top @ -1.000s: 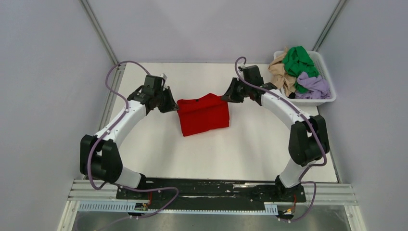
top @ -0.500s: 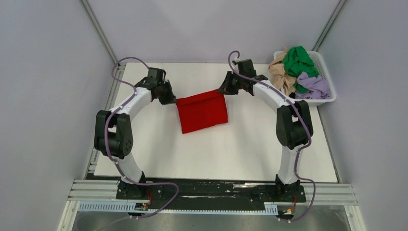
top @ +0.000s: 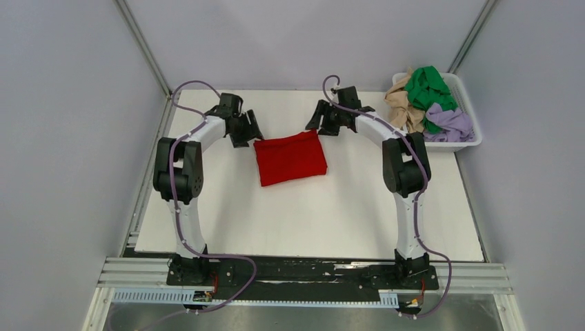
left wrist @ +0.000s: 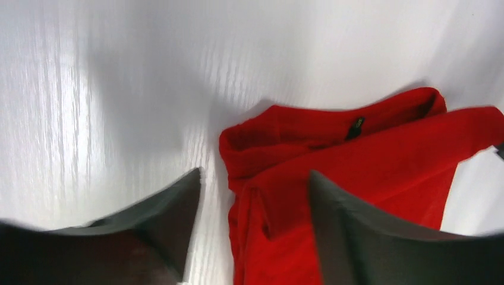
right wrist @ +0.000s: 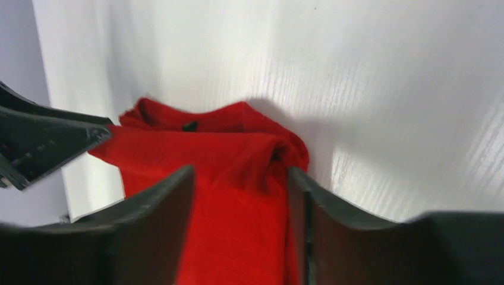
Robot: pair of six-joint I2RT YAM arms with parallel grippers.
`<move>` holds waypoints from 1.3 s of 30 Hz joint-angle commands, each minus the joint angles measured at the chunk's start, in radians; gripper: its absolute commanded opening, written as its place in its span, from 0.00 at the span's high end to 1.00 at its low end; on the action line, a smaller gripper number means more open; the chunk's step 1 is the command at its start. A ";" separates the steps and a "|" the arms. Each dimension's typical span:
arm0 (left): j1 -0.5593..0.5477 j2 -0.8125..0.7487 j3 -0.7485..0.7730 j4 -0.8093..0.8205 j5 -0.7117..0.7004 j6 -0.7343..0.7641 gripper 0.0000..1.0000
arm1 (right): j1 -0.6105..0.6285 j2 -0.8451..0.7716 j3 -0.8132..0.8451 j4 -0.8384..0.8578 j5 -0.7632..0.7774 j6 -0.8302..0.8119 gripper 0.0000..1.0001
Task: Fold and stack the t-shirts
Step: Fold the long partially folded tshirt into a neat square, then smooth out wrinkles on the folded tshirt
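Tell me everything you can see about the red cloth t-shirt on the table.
The bright red soft cloth t-shirt lies folded into a flat, roughly square packet on the white table, its far edge bunched, with a small black neck label showing. The left claw and right claw hang open over its far corners.

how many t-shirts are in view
4: the red t-shirt folded on the table; the green t-shirt, beige t-shirt and lavender t-shirt heaped in the basket, where more may be hidden.
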 commanded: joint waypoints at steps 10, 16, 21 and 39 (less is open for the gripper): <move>0.001 -0.157 -0.050 0.076 0.087 -0.011 0.00 | 0.016 -0.167 -0.125 0.116 -0.045 -0.023 0.00; -0.016 -0.135 -0.038 0.101 0.170 -0.032 0.00 | 0.047 -0.176 -0.148 0.158 -0.116 0.004 0.00; -0.023 -0.068 -0.015 0.154 0.217 -0.061 0.00 | 0.049 -0.118 -0.100 0.179 -0.147 0.032 0.00; -0.021 0.199 0.091 0.181 0.121 -0.142 0.00 | 0.011 0.157 0.036 0.197 -0.119 0.108 0.00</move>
